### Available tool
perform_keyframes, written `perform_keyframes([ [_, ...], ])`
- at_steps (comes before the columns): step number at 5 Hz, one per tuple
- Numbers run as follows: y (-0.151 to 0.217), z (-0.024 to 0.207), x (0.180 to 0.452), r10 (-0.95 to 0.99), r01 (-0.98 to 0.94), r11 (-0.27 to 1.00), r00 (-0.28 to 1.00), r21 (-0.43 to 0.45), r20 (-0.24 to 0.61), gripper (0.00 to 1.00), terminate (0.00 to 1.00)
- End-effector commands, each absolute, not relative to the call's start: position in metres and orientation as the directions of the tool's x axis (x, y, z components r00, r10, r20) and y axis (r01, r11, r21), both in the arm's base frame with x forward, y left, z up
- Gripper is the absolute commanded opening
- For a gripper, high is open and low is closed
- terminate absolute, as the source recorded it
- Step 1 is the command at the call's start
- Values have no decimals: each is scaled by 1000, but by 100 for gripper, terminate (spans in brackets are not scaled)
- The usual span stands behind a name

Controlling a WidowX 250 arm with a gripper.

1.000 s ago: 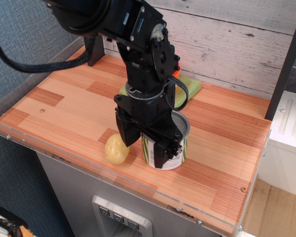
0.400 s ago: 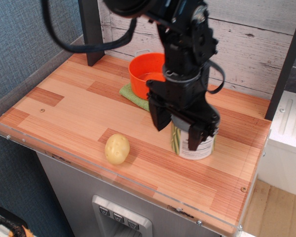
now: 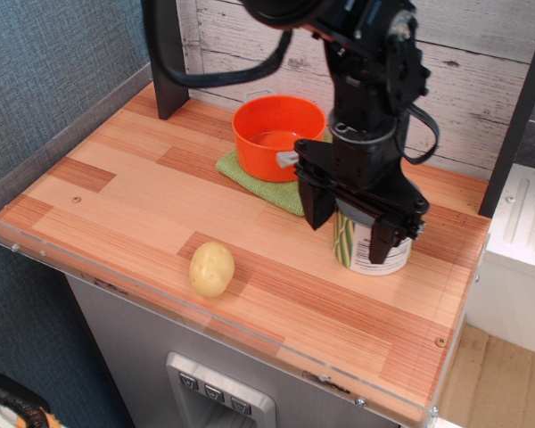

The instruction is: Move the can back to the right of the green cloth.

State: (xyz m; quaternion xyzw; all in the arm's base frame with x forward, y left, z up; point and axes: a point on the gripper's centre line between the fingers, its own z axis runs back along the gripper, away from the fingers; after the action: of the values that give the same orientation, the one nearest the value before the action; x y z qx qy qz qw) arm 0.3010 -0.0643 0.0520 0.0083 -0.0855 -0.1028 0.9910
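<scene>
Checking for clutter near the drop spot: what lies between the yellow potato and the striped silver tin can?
Only bare wooden tabletop lies between the yellow potato and the striped silver tin can, as the single camera view shows. The black gripper straddles the can.

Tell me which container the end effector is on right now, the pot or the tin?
The striped can, right of the green cloth; the end effector straddles it. The orange pot sits untouched on the cloth.

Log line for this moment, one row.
gripper: shut on can | can: right of green cloth, by table surface | phase: placing
</scene>
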Motion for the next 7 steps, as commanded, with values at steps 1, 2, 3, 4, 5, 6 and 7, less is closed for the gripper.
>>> perform_keyframes([
  [1, -77, 65, 330, -196, 195, 980, 952, 29, 236, 100, 0],
  [2, -77, 66, 343, -186, 180, 983, 953, 46, 241, 100, 0],
  [3, -76, 68, 353, -177, 169, 984, 953, 54, 245, 100, 0],
  [4, -74, 69, 358, -162, 145, 986, 958, 86, 239, 100, 0],
  [5, -76, 72, 351, -170, 166, 985, 953, 38, 251, 100, 0],
  [6, -73, 82, 337, -141, 136, 990, 957, 38, 254, 100, 0],
  [7, -72, 93, 329, -137, 131, 990, 956, 43, 260, 100, 0],
])
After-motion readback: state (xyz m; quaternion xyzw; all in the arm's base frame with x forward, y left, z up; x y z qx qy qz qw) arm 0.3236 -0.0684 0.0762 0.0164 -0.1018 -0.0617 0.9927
